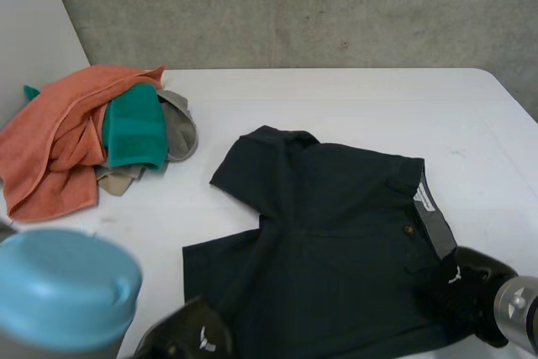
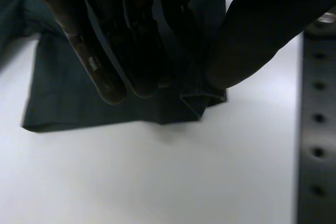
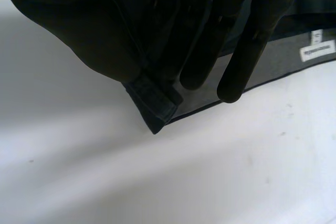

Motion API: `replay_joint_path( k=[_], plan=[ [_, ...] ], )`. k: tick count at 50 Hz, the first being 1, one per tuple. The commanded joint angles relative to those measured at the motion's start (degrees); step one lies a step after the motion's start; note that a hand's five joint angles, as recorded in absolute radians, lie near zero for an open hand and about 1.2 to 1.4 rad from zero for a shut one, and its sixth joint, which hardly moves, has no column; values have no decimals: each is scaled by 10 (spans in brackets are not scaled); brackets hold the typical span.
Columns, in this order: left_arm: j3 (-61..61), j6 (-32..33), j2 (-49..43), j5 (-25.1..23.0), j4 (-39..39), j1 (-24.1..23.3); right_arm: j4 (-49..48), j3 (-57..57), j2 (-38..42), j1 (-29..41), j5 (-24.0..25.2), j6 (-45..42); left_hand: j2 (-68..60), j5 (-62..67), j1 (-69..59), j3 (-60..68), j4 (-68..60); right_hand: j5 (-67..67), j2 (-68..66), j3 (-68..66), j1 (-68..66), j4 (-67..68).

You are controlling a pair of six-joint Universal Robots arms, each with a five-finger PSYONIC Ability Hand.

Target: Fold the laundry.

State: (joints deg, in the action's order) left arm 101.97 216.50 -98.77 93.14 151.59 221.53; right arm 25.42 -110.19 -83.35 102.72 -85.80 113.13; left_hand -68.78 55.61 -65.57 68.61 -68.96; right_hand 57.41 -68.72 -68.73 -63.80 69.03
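Charcoal garment (image 1: 336, 224) lies spread flat on the table (image 1: 336, 98), right of the middle and reaching the near edge, with its waistband and white label (image 1: 423, 196) turned toward the right edge. I have both hands on its near side, one at each end. My left hand (image 1: 189, 335) sits at the near left corner. From its wrist camera the thumb (image 2: 236, 51) bears down on a small tuck of cloth against the fingers (image 2: 107, 77), so I read it as pinching that corner rather than resting on it. My right hand (image 1: 466, 287) is at the near end of the waistband, and its wrist camera shows the thick seamed corner (image 3: 155, 108) caught between thumb and fingers. Holding both near corners makes sense to me: lifted together they would carry that edge away from me over the rest for a first fold, while the far side stays flat as an anchor. I judge the fold not yet begun, since the cloth is lying in a single layer. An orange towel (image 1: 50, 149), a teal cloth (image 1: 134, 128) and a grey one (image 1: 181, 128) are heaped by the left edge, well apart, waiting their turn.
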Motion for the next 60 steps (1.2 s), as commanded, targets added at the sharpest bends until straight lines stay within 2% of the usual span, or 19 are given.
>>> replay_joint_path(
  k=[1, 6, 9, 18, 22, 23, 26, 27, 29, 31, 32, 34, 35, 38, 42, 48, 60],
  plan=[
    [-99, 0, -79, 3, 37, 63, -40, 24, 2, -9, 29, 16, -112, 144, -144, 114, -110, 126, -113, -113, -162, 110],
    [-141, -2, -103, -1, 63, 93, -53, 34, 1, -9, 50, 45, -112, 144, -144, 114, -110, 126, -113, -113, -162, 110],
    [-152, 1, -110, -1, 86, 92, -55, 36, 2, -9, 61, 69, -112, 144, -144, 114, -110, 126, -113, -113, -162, 110],
    [-196, 5, -157, 0, 161, 101, -109, 59, 25, -4, 67, 68, -112, 144, -144, 114, -110, 126, -113, -113, -162, 110],
    [-301, 54, -223, 6, 227, 112, -175, 176, 107, 2, 48, 84, -112, 144, -144, 114, -110, 126, -113, -113, -162, 110],
    [-328, 69, -237, 5, 242, 117, -199, 236, 141, 14, 30, 99, -112, 144, -144, 114, -110, 126, -113, -113, -162, 110],
    [-440, 127, -274, 4, 325, 141, -239, 338, 167, 40, -8, 134, -112, 144, -144, 114, -110, 126, -113, -113, -162, 110],
    [-467, 134, -275, 2, 355, 143, -276, 407, 179, 55, -36, 159, -112, 144, -144, 114, -110, 126, -113, -113, -162, 110],
    [-526, 149, -275, -1, 472, 146, -329, 462, 187, 64, -54, 183, -112, 144, -144, 114, -110, 126, -113, -113, -162, 110],
    [-555, 144, -272, 3, 563, 152, -441, 506, 184, 74, -62, 218, -112, 144, -144, 114, -110, 126, -113, -113, -162, 110],
    [-570, 133, -265, 3, 645, 152, -487, 510, 181, 75, -62, 228, -112, 144, -144, 114, -110, 126, -113, -113, -162, 110],
    [-575, 124, -254, 4, 709, 153, -577, 509, 170, 75, -63, 250, -112, 144, -144, 114, -110, 126, -113, -113, -162, 110],
    [-576, 119, -249, 4, 727, 155, -653, 502, 155, 76, -67, 265, -112, 144, -144, 114, -110, 126, -113, -113, -162, 110],
    [-572, 102, -223, 6, 727, 165, -720, 488, 140, 76, -69, 272, -112, 144, -144, 114, -110, 126, -113, -113, -162, 110],
    [-546, 72, -215, 13, 689, 164, -702, 484, 138, 79, -66, 272, -112, 144, -144, 114, -110, 126, -113, -113, -162, 110],
    [-457, 26, -208, 21, 654, 172, -620, 468, 160, 86, -62, 276, -112, 144, -144, 114, -110, 126, -113, -113, -162, 110],
    [-296, 21, -240, 15, 632, 167, -488, 394, 277, 95, -45, 269, -112, 144, -144, 114, -110, 126, -113, -113, -162, 110]
  ],
)
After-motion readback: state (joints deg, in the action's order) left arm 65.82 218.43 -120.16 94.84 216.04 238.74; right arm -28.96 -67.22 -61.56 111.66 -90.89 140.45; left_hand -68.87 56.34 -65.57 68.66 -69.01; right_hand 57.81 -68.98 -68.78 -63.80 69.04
